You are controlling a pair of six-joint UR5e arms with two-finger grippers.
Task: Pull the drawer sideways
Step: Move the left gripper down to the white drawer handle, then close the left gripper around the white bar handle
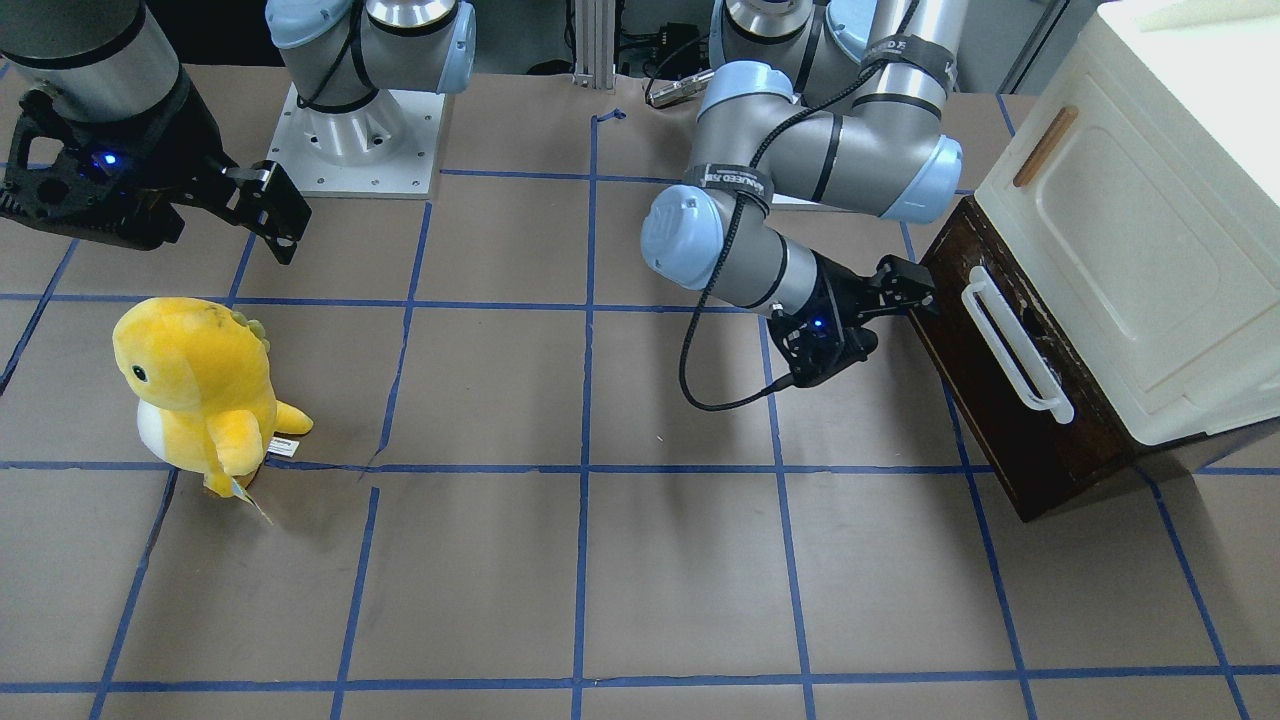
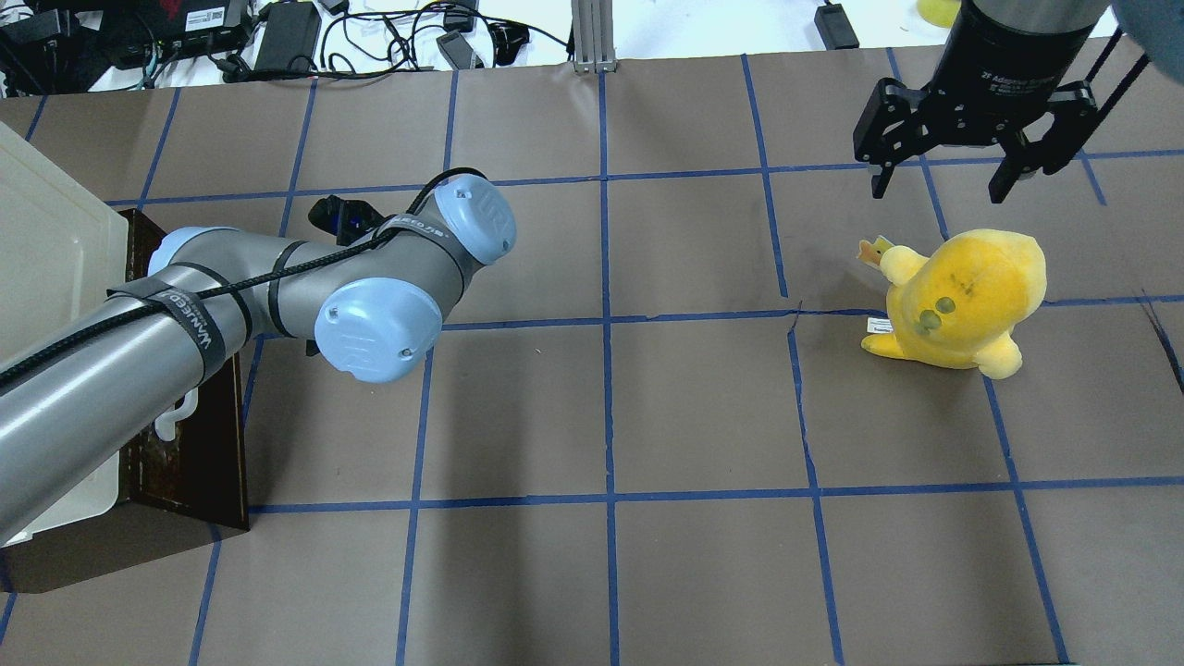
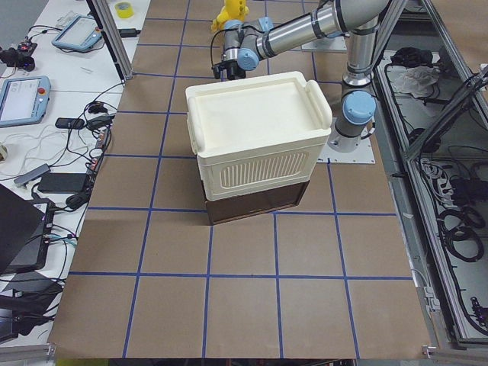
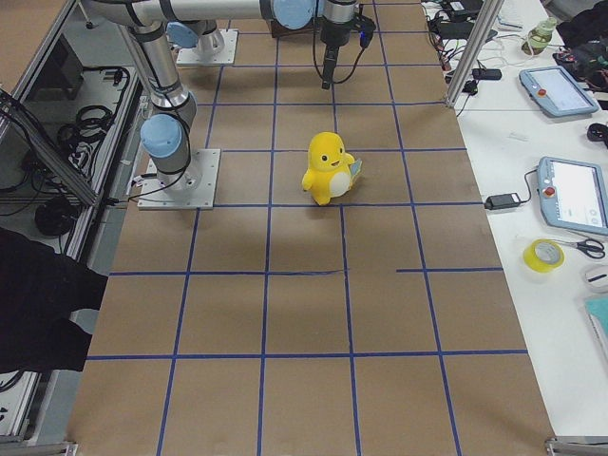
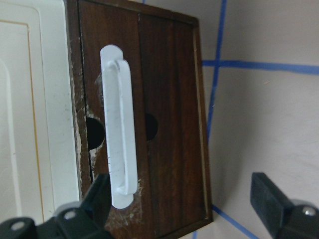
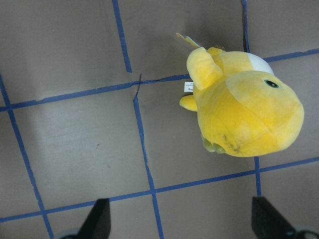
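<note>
Drawer (image 1: 1010,420): dark wood, white bar handle (image 1: 1015,345), beneath cream cabinet (image 1: 1140,220), at the table end on the robot's left. Left gripper (image 5: 183,204): fingers spread wide, holding nothing, one finger just beside the handle's end. Right gripper (image 2: 936,185): fingers apart, empty, above yellow plush toy (image 2: 962,296).

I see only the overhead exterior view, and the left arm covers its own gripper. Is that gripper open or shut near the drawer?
Observer: Open. In the left wrist view the left gripper holds nothing; its fingers stand wide apart.
Operator: Where is the handle?
Observer: The long white bar handle of the shallow dark-brown wooden drawer ends close beside one finger; the other finger is over the brown paper table.
Operator: Which end of the drawer?
Observer: In the front-facing view, the end nearest the robot's base.
</note>
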